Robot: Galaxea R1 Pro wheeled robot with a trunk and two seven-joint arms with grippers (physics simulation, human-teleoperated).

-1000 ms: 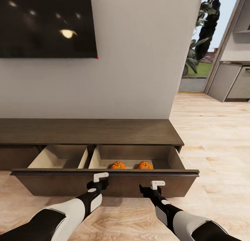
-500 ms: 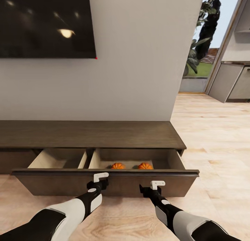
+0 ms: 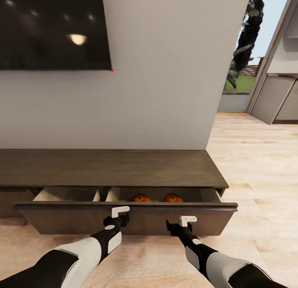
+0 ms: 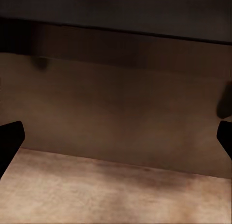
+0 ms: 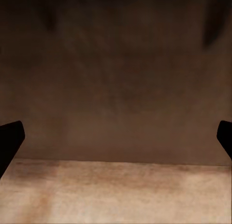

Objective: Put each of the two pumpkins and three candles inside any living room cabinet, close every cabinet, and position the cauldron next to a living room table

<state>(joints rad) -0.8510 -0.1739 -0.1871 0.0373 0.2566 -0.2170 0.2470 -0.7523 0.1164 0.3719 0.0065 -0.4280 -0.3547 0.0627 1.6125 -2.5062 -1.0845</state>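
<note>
Both arms out in front, low against the drawer front (image 3: 124, 221) of the long dark cabinet (image 3: 111, 168); left gripper (image 3: 120, 213) pressed up at the wood just below the drawer's top edge, right gripper (image 3: 187, 220) at the same panel further along; in the wrist views black fingertips (image 4: 10, 137) at the far edges of the picture, so left jaws wide apart with nothing between them; same story on the right, fingertips (image 5: 10, 136) spread and empty, brown panel straight ahead, pale wood floor (image 5: 116, 190) beneath. Drawer open only a narrow way, a slim strip of pale interior on show; two pumpkins inside the right-hand compartment, tops peeking over the front edge, one (image 3: 141, 197) nearer the divider, the other (image 3: 173, 197) just beside it, apart; left-hand compartment a thin pale sliver. Above the cabinet, grey wall and a black screen (image 3: 49, 29) with ceiling lights reflected; off to the right, light plank flooring running to a glazed doorway (image 3: 244, 52) with greenery outside, grey kitchen units (image 3: 281, 97) at the edge.
</note>
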